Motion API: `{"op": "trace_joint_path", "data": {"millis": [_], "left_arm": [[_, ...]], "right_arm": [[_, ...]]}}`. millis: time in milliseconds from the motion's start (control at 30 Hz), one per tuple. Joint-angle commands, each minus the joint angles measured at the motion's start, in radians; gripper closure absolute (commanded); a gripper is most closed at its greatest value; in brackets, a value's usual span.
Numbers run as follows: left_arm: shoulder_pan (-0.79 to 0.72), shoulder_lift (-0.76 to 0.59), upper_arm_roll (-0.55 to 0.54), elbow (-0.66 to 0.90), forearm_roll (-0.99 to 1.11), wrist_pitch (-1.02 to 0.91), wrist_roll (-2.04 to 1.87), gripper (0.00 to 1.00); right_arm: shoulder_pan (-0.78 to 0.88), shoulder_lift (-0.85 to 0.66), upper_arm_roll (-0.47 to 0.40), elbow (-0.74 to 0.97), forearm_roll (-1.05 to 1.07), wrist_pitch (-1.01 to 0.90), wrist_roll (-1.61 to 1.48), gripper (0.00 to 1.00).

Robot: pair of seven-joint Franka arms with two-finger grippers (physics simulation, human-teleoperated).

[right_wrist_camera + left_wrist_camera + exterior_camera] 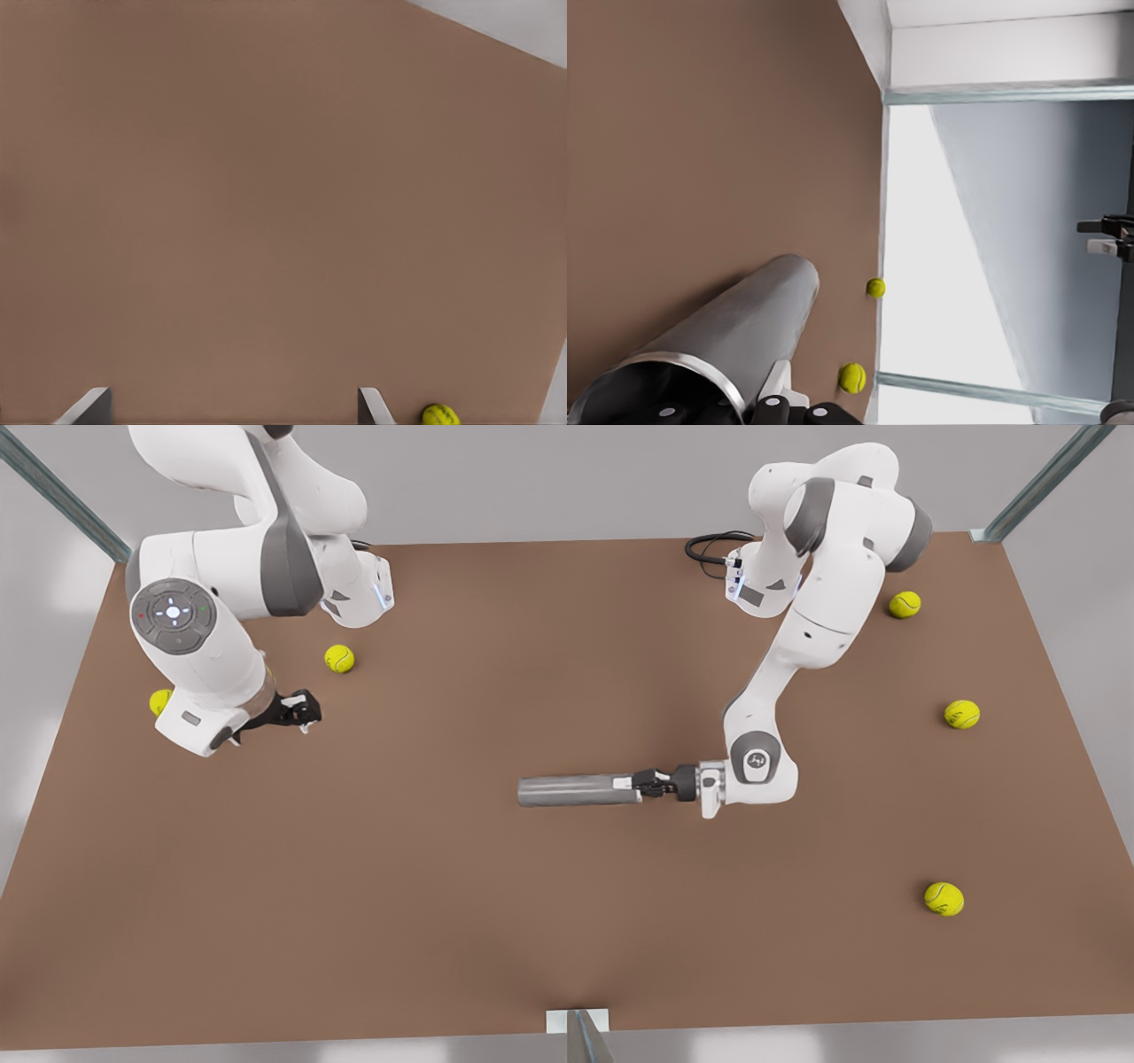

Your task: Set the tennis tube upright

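Tennis tube (578, 790) lying flat mid-table (532, 921); left gripper (645, 784) at its end on front view's right. Right gripper (306, 710) far on view's left, betw. two balls (339, 658) (159, 701). Three balls on view's right side.

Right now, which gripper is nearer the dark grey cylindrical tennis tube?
Left. The left gripper grips the lying tennis tube at its rim end; the right gripper waits open, far off.
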Motion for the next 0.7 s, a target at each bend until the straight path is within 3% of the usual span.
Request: {"op": "trace_joint_path", "data": {"millis": [0,233,667], "left_arm": [[0.000,-0.001,0.001,0.000,0.038,0.000,-0.003,0.79],[0.000,-0.079,0.052,0.000,0.124,0.000,-0.122,0.79],[0.035,-0.179,0.155,0.011,0.340,-0.010,-0.221,0.79]], "right_arm": [[0.007,0.000,0.000,0.000,0.000,0.000,0.000,0.00],[0.085,0.005,0.016,0.009,0.011,-0.069,-0.003,0.00],[0.036,0.008,0.009,0.017,0.012,-0.071,0.002,0.00]]}}
